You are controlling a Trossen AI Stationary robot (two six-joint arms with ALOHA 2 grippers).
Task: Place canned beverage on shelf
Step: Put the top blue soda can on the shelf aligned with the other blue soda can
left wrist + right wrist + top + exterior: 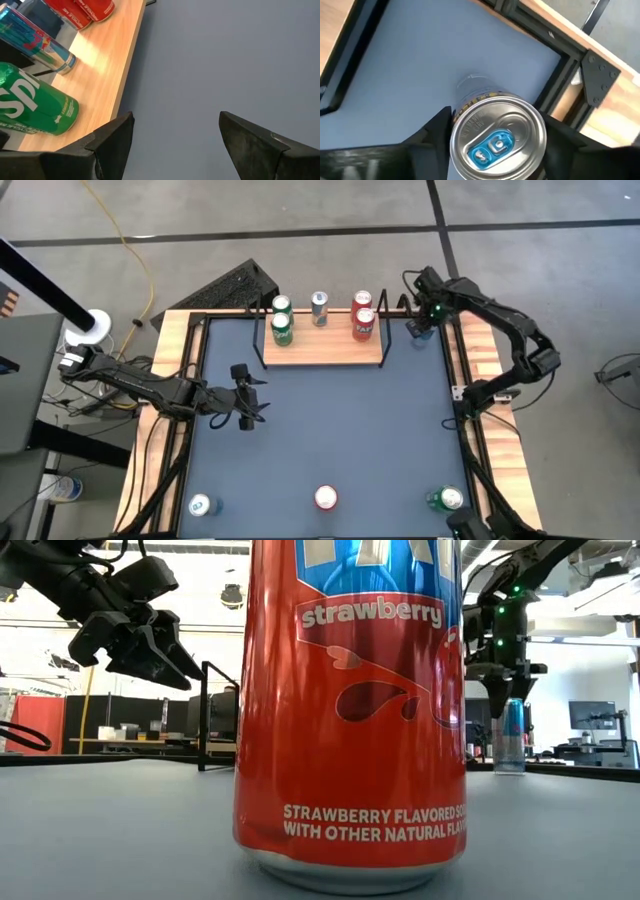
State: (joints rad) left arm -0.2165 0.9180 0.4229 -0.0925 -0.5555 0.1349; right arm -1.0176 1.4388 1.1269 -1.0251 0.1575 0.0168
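Aluminium with thin walls, so the blue can (496, 137) is probably light, slick and easily dented; it's best taken by the upper sidewall with just a modest squeeze. Counted from the left: the left gripper (247, 402) is held slack and empty over the mat. The shelf (325, 345) is loaded with five cans: two green, one silver, two red. Just off the shelf's right end, the blue can is stood on the table, and the right gripper (418, 330) looks clamped round its top. Three more cans are lined along the front edge: pale (200, 505), red (326, 498), green (448, 500). Nine total.
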